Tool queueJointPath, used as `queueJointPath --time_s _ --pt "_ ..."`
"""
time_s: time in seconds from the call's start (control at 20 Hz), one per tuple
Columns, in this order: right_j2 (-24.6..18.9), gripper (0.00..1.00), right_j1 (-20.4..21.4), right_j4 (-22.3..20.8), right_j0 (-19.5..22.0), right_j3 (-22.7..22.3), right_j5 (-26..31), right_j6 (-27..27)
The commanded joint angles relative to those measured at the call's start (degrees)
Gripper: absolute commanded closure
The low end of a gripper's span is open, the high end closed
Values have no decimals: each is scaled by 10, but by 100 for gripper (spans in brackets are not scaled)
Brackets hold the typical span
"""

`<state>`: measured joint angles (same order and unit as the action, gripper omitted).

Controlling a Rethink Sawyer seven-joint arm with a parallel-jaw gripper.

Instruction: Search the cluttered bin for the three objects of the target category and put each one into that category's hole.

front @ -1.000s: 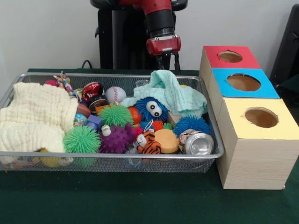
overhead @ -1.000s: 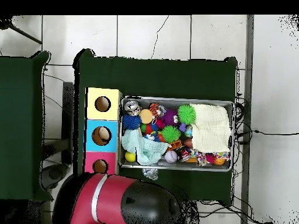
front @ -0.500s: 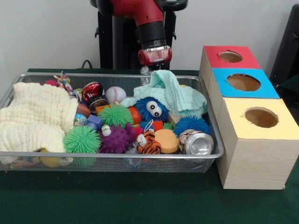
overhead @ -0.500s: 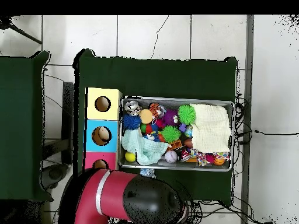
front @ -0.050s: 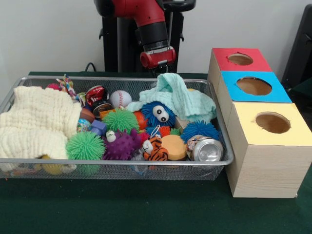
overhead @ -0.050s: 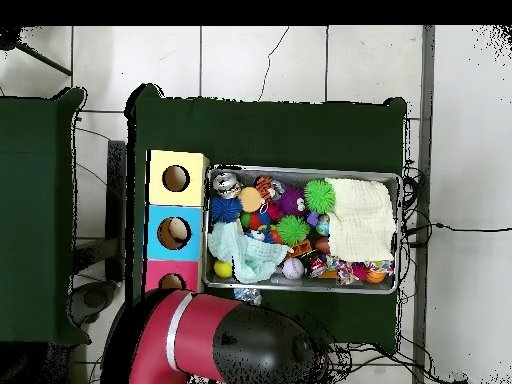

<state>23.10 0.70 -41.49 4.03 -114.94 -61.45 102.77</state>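
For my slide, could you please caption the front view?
Sawyer arm poised behind a wire bin of toys and cloths, beside a wooden box with red, blue and yellow holes.

A wire bin (front @ -0.050s: pixel 222 141) of toys sits on the table (front @ -0.050s: pixel 146 209), a box with three holes (front @ -0.050s: pixel 258 146) just beside its right end in the front view.

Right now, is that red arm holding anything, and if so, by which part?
It cannot be told. The end effector hangs behind the mint cloth at the bin's far rim, its tips hidden in both views.
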Motion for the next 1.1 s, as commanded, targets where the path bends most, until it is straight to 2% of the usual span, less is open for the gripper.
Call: queueJointPath --time_s 0.05,0.55,0.65,0.8,0.95,1.0,1.1 --pt "-10 0 -66 -2 5 52 206 53" --pt "-11 0 -80 20 4 57 168 52" --pt "-13 0 -74 -4 13 61 171 56" --pt "-32 0 -46 -84 36 71 209 89" --pt "-69 0 -10 -176 63 76 275 149" --pt "-72 0 -10 -182 67 77 271 152" --pt "-62 0 -16 -160 67 74 239 128"
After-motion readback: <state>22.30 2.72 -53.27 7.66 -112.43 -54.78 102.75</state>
